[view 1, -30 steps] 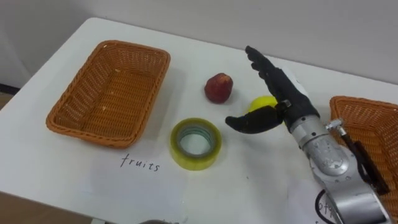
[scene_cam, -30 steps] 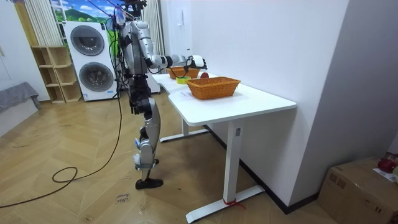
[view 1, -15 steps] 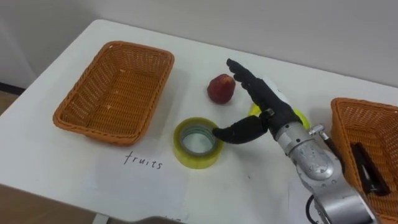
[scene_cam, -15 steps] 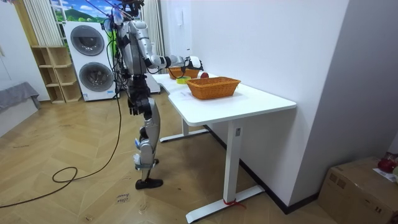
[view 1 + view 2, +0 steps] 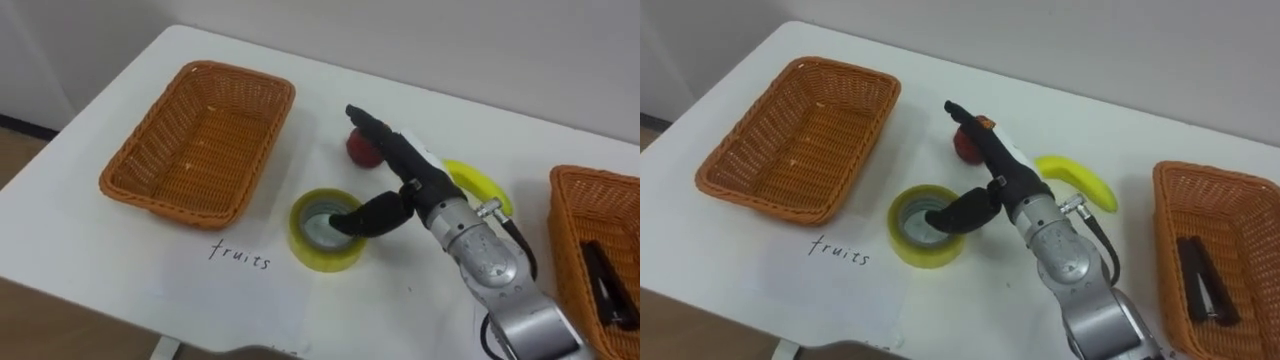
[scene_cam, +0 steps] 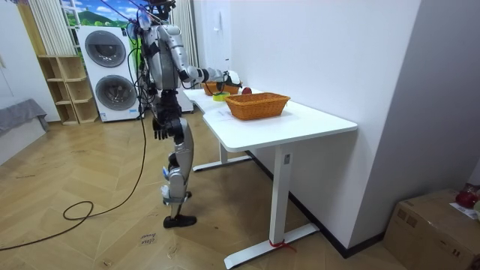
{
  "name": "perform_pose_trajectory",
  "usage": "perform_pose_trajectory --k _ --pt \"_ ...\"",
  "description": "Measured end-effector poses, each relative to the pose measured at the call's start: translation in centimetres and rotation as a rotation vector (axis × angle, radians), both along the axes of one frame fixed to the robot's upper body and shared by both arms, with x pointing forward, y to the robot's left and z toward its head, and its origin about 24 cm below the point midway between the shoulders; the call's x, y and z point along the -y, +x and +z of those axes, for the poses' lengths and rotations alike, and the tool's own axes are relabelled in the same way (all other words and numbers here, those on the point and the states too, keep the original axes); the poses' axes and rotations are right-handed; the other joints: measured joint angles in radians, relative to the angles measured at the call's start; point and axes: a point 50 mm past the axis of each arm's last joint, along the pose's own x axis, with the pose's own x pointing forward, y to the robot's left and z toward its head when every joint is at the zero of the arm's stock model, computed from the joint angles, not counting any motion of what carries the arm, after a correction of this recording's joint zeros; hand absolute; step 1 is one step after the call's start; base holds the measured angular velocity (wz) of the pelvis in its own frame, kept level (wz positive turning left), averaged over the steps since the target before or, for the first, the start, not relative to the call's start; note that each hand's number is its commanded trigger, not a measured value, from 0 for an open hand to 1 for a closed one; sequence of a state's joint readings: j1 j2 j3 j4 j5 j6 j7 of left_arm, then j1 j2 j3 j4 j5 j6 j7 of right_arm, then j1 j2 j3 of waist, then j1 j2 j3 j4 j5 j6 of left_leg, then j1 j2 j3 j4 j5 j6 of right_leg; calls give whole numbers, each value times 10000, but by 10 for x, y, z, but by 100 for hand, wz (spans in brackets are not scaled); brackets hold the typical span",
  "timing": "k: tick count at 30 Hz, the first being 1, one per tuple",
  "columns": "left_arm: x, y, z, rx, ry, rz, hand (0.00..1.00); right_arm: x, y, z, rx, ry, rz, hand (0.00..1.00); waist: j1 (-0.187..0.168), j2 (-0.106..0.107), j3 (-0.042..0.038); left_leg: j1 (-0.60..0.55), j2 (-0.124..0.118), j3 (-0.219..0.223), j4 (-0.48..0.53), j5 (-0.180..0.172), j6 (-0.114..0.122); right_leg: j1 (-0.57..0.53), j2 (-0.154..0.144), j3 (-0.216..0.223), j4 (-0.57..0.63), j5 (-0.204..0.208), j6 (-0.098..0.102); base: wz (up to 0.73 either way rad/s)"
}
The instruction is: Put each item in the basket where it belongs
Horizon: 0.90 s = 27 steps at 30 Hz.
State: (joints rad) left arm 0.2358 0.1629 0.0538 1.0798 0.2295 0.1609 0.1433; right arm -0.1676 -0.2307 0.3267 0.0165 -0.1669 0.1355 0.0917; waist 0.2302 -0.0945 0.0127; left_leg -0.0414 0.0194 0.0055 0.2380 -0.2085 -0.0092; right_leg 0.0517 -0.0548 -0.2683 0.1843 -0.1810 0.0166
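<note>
A yellow tape roll (image 5: 325, 232) lies flat on the white table (image 5: 120, 260). My right hand (image 5: 425, 195) hovers over its right edge, open. The thumb points at the roll's hole and the straight fingers reach toward a red fruit (image 5: 358, 148), partly hiding it. To the right of the hand lies a yellow banana (image 5: 478, 184). At the left stands an empty wicker basket (image 5: 200, 140), with a handwritten label in front of it. A second wicker basket (image 5: 1220, 215) at the right holds dark office items (image 5: 1200, 278). My left hand (image 6: 159, 129) hangs by my hip.
The table's front edge runs just below the tape roll and label. A wall stands close behind the table's far edge. I stand at the table's long side, with shelves and washing machines (image 6: 112, 67) behind me in the room view.
My right hand has moved left from the banana to the tape roll, uncovering the banana; its thumb now reaches the roll's hole. The eye views have shifted slightly.
</note>
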Motion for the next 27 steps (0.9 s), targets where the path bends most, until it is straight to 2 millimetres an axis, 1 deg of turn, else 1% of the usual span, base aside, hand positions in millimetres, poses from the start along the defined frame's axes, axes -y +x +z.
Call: perform_pose_trajectory --k 3,10,14,19,24,27 --pt "0 3 0 80 -6 -20 0 -2 1 -1 -129 -62 191 0 15 -2 -1 -10 -3 -55 -4 3 -5 11 1 -87 1 0 0 5" --pt "4 4 -1 94 -75 -6 0 -4 0 -2 -215 -19 351 0 41 -7 -5 -7 -7 -87 13 4 -6 2 1 -119 -3 0 0 0" --pt "6 5 -1 154 -108 -81 0 -9 0 -3 -165 -208 320 0 64 -1 -1 -13 -7 -96 6 5 -6 5 0 -161 -1 0 0 0" --pt "8 12 0 405 -124 -321 0 -12 -1 -3 -103 -435 402 0 224 5 2 -16 -7 -97 -27 5 -6 17 -2 -180 0 0 0 0" --pt "10 12 -1 343 -154 -501 0 -16 -2 -7 -191 -623 518 0 235 10 6 -18 -6 -98 -43 5 -6 24 -15 -296 2 0 0 0" --pt "10 12 -1 334 -178 -532 0 -17 0 -5 -94 -732 532 0 230 11 7 -18 -6 -97 -44 5 -6 23 -17 -333 2 0 0 0"
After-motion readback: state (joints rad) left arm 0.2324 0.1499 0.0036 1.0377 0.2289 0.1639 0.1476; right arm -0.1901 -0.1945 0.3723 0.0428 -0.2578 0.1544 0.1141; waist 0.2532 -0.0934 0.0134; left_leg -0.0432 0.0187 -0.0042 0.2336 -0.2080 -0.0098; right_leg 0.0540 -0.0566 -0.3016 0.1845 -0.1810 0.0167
